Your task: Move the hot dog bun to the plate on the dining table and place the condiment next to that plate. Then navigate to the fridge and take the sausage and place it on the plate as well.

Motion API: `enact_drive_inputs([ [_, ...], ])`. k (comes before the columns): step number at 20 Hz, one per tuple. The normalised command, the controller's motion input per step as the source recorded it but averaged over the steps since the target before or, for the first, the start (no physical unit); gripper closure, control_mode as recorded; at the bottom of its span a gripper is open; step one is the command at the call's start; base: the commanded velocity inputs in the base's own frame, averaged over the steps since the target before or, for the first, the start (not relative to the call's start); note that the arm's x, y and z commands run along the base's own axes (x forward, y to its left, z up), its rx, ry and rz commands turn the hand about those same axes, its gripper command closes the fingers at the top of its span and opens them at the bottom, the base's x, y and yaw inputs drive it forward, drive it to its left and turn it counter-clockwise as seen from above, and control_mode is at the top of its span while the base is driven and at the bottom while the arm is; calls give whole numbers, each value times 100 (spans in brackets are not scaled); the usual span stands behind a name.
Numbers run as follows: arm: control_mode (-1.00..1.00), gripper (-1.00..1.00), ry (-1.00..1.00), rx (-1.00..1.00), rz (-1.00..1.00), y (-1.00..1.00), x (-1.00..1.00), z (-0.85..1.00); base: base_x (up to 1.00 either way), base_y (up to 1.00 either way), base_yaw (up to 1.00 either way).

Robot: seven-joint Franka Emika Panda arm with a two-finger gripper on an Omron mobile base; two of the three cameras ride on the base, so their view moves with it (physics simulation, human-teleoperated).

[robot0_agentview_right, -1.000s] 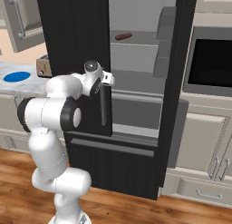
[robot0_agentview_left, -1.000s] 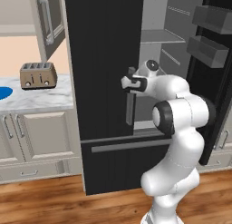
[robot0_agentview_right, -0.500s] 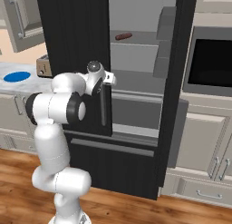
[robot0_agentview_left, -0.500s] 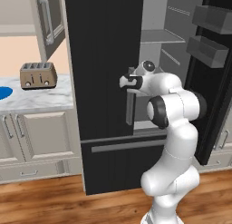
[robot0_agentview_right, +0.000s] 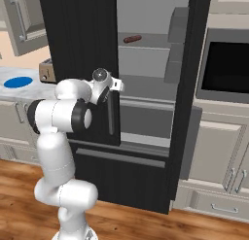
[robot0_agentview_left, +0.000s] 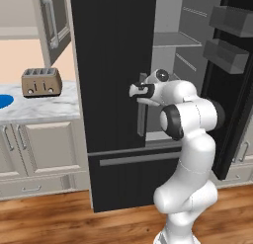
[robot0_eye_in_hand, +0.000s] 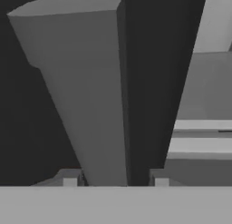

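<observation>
The black fridge (robot0_agentview_left: 113, 65) stands in front of me with its right door swung open and its left door closed. Inside, the dark reddish sausage (robot0_agentview_right: 132, 39) lies on an upper pale grey shelf. My gripper (robot0_agentview_left: 140, 92) is at the top of the left door's long grey vertical handle (robot0_agentview_left: 142, 114). In the right base view the gripper (robot0_agentview_right: 115, 87) sits at the upper end of that handle (robot0_agentview_right: 112, 115). The hand view has the handle (robot0_eye_in_hand: 86, 96) running up between the fingertips, with the gripper (robot0_eye_in_hand: 114, 181) still open around it. The bun, plate, condiment and dining table are out of view.
A toaster (robot0_agentview_left: 42, 81) and a plain blue plate (robot0_agentview_right: 18, 82) sit on the marble wall counter to the left. The open right fridge door (robot0_agentview_left: 227, 55) with its bins stands close on the right. A black built-in oven (robot0_agentview_right: 226, 69) lies beyond it.
The fingers are still open around the fridge handle. The arm's elbow has shifted slightly; the hand stays at the handle.
</observation>
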Motion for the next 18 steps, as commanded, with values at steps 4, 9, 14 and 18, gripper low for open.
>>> enact_drive_inputs([
  [4, -100, 100, -5, 0, 1, 11, -22, 0, 0, 0, 0],
  [9, -100, 100, -9, 0, 0, 22, -73, 0, 0, 0, 0],
  [14, -100, 100, -4, 0, 0, 24, -89, 0, 0, 0, 0],
  [18, -100, 100, 0, 0, 0, 24, -89, 0, 0, 0, 0],
])
